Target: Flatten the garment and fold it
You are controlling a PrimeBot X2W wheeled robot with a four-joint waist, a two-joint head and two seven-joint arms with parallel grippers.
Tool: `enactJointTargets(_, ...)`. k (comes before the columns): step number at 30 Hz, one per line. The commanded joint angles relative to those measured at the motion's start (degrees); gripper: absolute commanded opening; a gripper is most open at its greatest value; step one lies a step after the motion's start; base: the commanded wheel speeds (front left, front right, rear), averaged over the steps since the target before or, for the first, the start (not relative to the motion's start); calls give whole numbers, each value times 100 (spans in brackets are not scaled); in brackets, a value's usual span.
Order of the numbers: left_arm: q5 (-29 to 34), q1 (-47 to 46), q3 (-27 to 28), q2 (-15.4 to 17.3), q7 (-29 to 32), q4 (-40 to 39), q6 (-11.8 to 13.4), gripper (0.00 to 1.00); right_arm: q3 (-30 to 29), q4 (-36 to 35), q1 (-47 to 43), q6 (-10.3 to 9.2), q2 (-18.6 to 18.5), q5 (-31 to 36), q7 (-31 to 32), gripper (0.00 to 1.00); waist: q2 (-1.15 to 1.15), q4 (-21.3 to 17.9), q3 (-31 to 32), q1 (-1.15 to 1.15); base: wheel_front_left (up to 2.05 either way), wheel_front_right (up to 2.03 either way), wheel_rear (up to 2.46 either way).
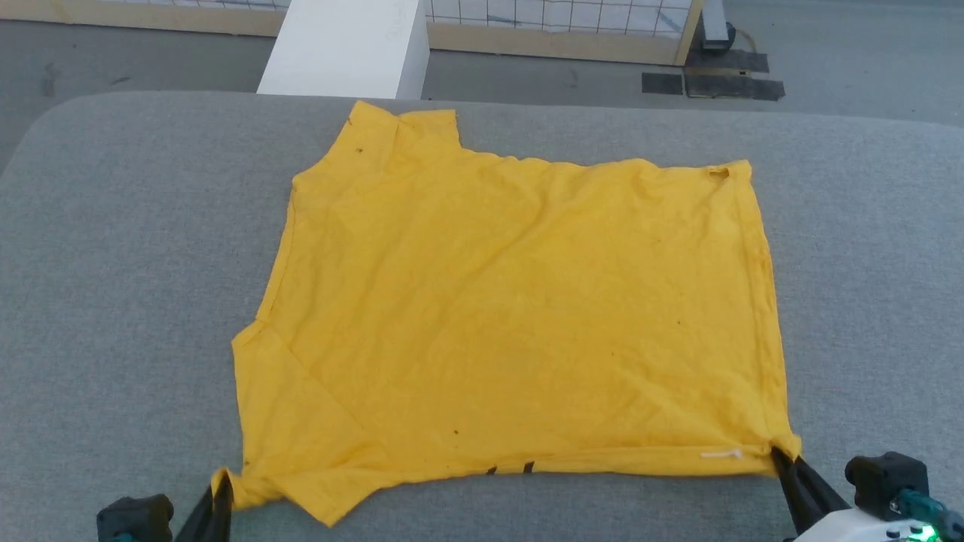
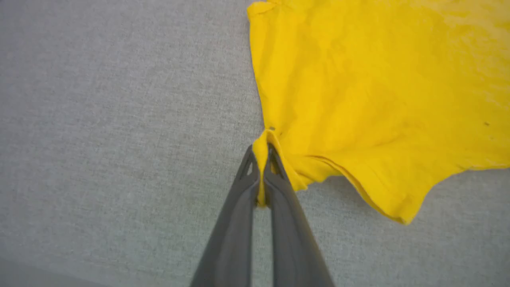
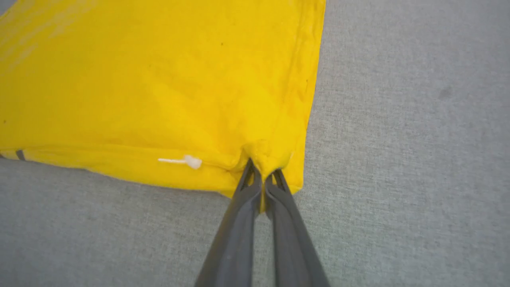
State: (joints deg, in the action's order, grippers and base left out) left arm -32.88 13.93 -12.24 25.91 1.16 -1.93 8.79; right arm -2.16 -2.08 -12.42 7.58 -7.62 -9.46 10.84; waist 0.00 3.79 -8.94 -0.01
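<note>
One bright yellow garment (image 1: 512, 316) lies spread out flat, lightly wrinkled

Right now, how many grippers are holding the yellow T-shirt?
2. The left gripper is shut on the yellow T-shirt at its near left corner, by a sleeve. The right gripper is shut on its near right corner.

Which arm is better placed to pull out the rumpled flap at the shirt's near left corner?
Left, probably: the left tool is shut on the garment right beside that flap; the right tool grips the opposite near corner.
</note>
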Motion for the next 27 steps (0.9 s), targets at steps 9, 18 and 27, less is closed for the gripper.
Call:
enactJointTargets(9, 1044, -1004, -148, -546, -1551, 278, 198, 0, 166, 504, 352, -9, 176, 357, -1776, 0, 0, -3, -111, 1, 0, 0, 0)
enactJointTargets(18, 1572, -2345, -72, -515, -1613, 495, -98, 0, 300, 629, 1206, -9, 66, 460, -1847, 0, 0, -72, -362, 1, 0, 0, 0)
enactJointTargets(27, 1486, -3608, -109, -359, -1262, 1482, -538, 0, 169, 792, 1922, -9, -17, 421, -1342, 0, 0, -159, -744, 1, 0, 0, 0)
